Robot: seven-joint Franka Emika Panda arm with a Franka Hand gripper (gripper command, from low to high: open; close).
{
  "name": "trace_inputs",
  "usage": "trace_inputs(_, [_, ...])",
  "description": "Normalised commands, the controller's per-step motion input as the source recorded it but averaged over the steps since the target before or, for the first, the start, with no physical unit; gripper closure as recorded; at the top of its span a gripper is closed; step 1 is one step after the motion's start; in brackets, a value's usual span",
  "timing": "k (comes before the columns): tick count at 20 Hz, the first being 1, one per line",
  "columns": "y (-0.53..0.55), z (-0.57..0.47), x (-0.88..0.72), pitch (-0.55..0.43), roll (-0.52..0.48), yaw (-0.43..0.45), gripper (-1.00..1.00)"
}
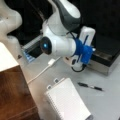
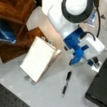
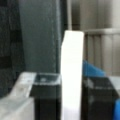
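In the wrist view my gripper (image 3: 72,83) has its two black fingers (image 3: 46,97) pressed against either side of an upright white block (image 3: 72,55), which rises above them. In a front view the gripper (image 2: 94,62) hangs off a blue mount (image 2: 76,45), over the grey table beside the edge of a black box (image 2: 104,88), with a white tip (image 2: 96,68) showing past the fingers. A white spiral notebook lies flat on the table in both front views (image 1: 67,101) (image 2: 39,58). Beside it lies a black pen (image 1: 90,86) (image 2: 66,83).
A wooden shelf unit (image 2: 11,12) stands by the notebook and shows as a brown top (image 1: 13,95) at a front view's left. A white cable (image 1: 42,71) runs across the table. The black box with a metal rim (image 1: 105,60) sits behind the arm.
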Motion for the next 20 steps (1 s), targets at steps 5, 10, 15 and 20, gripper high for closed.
trace_inputs(5, [0.46,0.67,0.43,0.093,-0.076,0.020,1.00])
trace_inputs(10, [0.34,0.54,0.29,0.087,-0.063,0.028,1.00])
trace_inputs(15, [0.11,0.32,0.21,0.067,-0.076,0.026,1.00])
trace_inputs(20, [0.01,0.30,0.12,0.062,-0.038,0.004,1.00])
